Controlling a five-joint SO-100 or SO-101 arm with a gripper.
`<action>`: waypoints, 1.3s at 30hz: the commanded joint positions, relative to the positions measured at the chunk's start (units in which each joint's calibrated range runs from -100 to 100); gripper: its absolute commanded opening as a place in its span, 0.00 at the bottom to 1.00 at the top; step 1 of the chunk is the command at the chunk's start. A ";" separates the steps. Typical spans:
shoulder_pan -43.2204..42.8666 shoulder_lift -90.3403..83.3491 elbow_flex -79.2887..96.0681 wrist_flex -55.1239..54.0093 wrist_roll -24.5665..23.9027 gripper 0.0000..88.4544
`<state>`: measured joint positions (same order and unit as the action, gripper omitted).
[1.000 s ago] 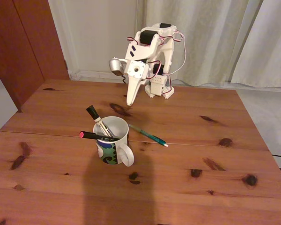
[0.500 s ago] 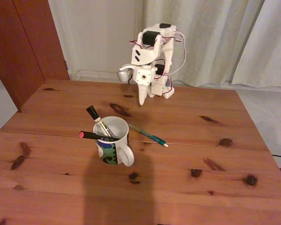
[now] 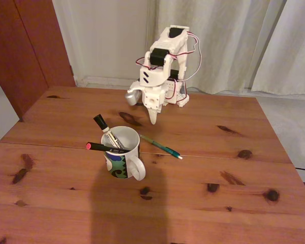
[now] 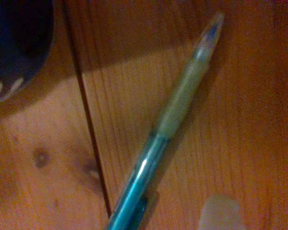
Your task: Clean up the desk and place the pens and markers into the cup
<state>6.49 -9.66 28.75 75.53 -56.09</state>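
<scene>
The step in hand looks like the pickup of the last loose pen [image 3: 160,146], the teal one, which lies flat on the desk [image 3: 244,193] just right of the cup [image 3: 123,151] in the fixed view, its white tip pointing away from the cup. The marker [image 3: 105,131] and the black pen [image 3: 104,147] already sit in the cup, so this would finish the job. The gripper [image 3: 153,121] hangs tip-down above the desk, behind the teal pen and apart from it; whether its jaws are spread or pressed together I cannot tell — they read as one white spike. The wrist view looks straight down on the pen [image 4: 168,124], close and blurred (a pale fingertip shows at the bottom edge). To do it well, I would bring the jaws across the barrel near its middle, clear of the cup's wall, and come down squarely — a slim pen rolls easily on bare wood. Compared with a second ago, the arm has swung right and lowered, its tip nearer the pen; pens and cup lie unchanged.
</scene>
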 commanded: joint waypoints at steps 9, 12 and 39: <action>-1.38 5.40 -3.68 -4.95 -4.88 0.29; -1.38 7.22 -3.68 -6.93 -5.04 0.29; 1.11 19.22 -3.86 -18.37 -5.77 0.29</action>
<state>6.42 9.24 27.64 58.61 -61.95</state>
